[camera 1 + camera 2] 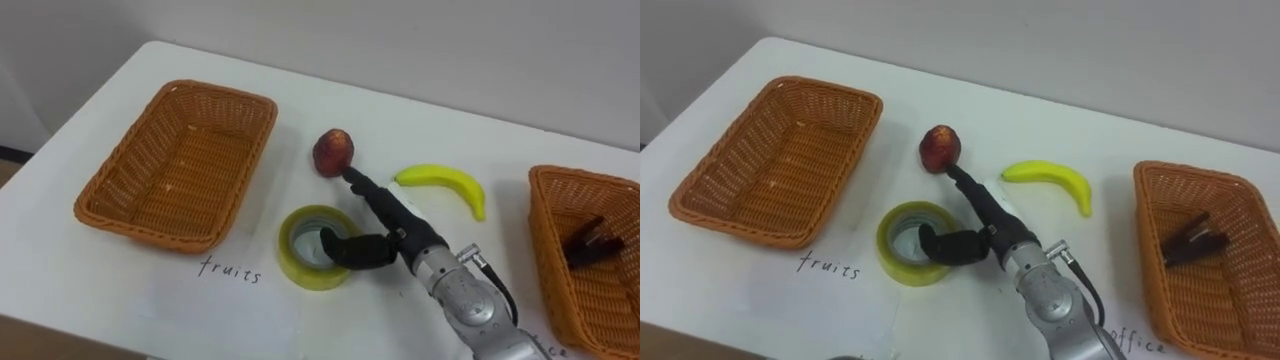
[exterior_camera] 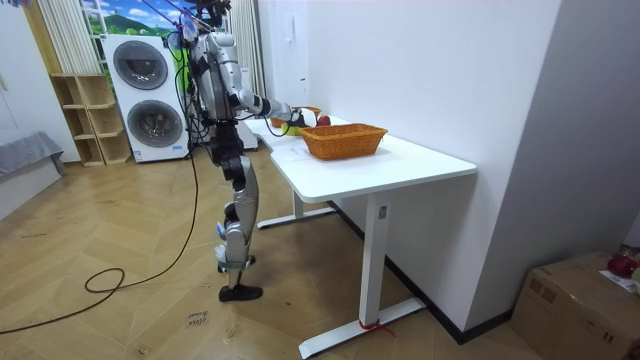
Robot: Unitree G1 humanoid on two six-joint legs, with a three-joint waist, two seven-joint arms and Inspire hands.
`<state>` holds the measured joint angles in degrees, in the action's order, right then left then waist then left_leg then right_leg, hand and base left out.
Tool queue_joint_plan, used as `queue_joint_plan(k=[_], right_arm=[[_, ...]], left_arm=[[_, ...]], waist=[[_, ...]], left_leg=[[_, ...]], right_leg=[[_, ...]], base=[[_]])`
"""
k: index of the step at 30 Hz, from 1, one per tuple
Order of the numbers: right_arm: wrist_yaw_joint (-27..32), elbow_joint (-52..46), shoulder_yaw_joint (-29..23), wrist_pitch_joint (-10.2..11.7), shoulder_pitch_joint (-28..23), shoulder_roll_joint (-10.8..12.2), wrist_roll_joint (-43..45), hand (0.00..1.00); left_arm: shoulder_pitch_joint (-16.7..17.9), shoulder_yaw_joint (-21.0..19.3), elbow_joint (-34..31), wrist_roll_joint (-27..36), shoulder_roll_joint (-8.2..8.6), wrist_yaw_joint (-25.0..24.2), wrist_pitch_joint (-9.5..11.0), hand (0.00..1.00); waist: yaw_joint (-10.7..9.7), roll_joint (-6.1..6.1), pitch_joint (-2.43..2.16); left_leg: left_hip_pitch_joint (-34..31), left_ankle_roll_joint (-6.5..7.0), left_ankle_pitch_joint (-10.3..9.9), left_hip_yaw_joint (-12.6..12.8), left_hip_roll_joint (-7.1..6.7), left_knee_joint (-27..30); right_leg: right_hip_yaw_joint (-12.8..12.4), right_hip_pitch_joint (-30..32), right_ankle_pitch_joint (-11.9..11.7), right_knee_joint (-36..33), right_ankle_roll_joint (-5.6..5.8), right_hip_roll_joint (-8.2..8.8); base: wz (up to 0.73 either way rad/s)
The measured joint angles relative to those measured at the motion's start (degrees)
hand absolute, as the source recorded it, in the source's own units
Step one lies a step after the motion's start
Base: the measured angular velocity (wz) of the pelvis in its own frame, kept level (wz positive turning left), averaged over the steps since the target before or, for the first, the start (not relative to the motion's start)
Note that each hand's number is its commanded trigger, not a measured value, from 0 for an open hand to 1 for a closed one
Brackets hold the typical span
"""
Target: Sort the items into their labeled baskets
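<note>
Stands at the table [image 2: 420,160] by its long side (room view). Reaches out the right hand [image 1: 388,230] with fingers [image 1: 362,187] straight, tips touching the apple [image 1: 333,152], and with the thumb curled over the tape roll [image 1: 298,265] (contact unclear). Has the banana [image 1: 445,185] just right of those fingers, the left basket [image 1: 180,170] beyond the tape, and a dark item [image 1: 592,243] in the right basket [image 1: 548,225].

White table [image 1: 300,110] — laid upon it are a left basket [image 1: 140,150], a right basket [image 1: 560,290] and, between them, apple [image 1: 333,151], banana [image 1: 445,184], nearer tape roll [image 1: 300,262].
</note>
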<state>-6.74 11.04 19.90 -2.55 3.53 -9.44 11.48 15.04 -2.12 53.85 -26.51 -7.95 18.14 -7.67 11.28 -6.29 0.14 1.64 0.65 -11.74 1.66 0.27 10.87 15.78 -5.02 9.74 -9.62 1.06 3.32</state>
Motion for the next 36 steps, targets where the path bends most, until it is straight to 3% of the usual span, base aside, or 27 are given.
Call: queue_joint_plan(k=[12,18,28,32,36], right_arm=[[-2.31,0.00,-1.22,-0.19,0.27,-0.04,0.44,0.00],[-4.65,-0.61,-1.15,-0.90,0.91,-1.27,0.53,0.00],[-9.83,-2.85,-1.50,-2.53,1.60,-2.27,4.99,0.00],[-11.97,-2.89,-1.54,-3.41,2.38,-3.30,5.12,0.00],[-14.12,-3.28,-1.54,-4.18,3.34,-4.57,7.40,0.00]], left_arm=[[0.64,-1.71,-2.49,-0.31,-0.09,-1.23,-0.27,0.00],[0.39,-1.74,-2.51,-0.66,-0.94,-1.71,-0.43,0.00],[0.37,-3.76,-2.42,-1.48,-2.14,-3.73,-0.70,0.00],[0.72,-4.61,-2.24,-1.74,-2.36,-4.09,-0.76,0.00],[0.58,-5.12,-2.22,-1.77,-2.63,-4.28,-0.77,0.00]], waist=[[0.13,-0.29,0.10],[0.16,-1.27,0.09],[0.31,-2.22,-0.31],[0.56,-3.03,-0.20],[1.55,-3.94,0.20]], left_leg=[[-0.01,0.00,0.00,0.01,-0.02,0.04],[-0.06,0.00,0.00,-0.09,-0.05,0.03],[0.11,0.01,0.02,-0.33,-0.07,0.31],[0.19,0.02,0.01,-0.54,-0.13,0.46],[1.01,0.00,0.00,-0.63,-0.08,0.44]], right_leg=[[0.10,-0.04,0.00,0.02,0.00,0.02],[0.18,0.00,0.00,0.02,0.00,0.04],[0.12,-0.22,0.00,0.03,0.01,0.05],[0.14,-0.47,0.00,0.00,0.01,0.09],[0.20,-1.32,0.00,0.03,0.01,0.03]], base=[[0.00],[0.00],[0.00],[0.02],[0.00]])
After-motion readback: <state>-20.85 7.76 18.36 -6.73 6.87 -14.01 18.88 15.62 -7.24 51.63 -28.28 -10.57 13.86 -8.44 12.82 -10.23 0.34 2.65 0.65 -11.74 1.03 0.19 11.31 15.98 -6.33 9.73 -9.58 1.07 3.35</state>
